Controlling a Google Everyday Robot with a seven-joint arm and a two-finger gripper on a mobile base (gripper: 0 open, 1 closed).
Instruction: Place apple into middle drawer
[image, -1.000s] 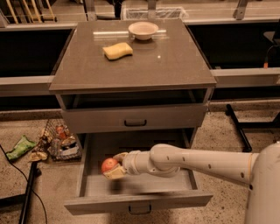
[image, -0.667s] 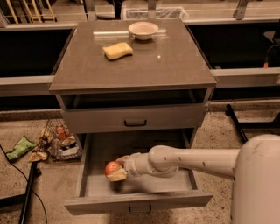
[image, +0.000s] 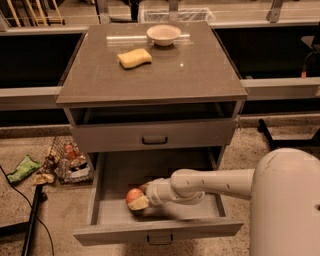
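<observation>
On the cabinet top (image: 200, 75) I see a yellow sponge (image: 134, 58) and a pale bowl (image: 163, 34) behind it, apart. On the floor (image: 60, 215) to the left sits what looks like a wire basket (image: 70, 161). My gripper (image: 137, 201) is in the open middle drawer (image: 200, 229), clasping the apple (image: 133, 194).

I read this as a lab or test hall, not a home. A bare grey cabinet (image: 150, 75) stands on a speckled hard floor (image: 60, 210), a black cable (image: 11, 179) trails to its left, and a wire basket (image: 70, 160) of snack packets sits on the ground. My gripper (image: 140, 202) is in the open middle drawer (image: 160, 230), clasping the apple (image: 133, 195).
</observation>
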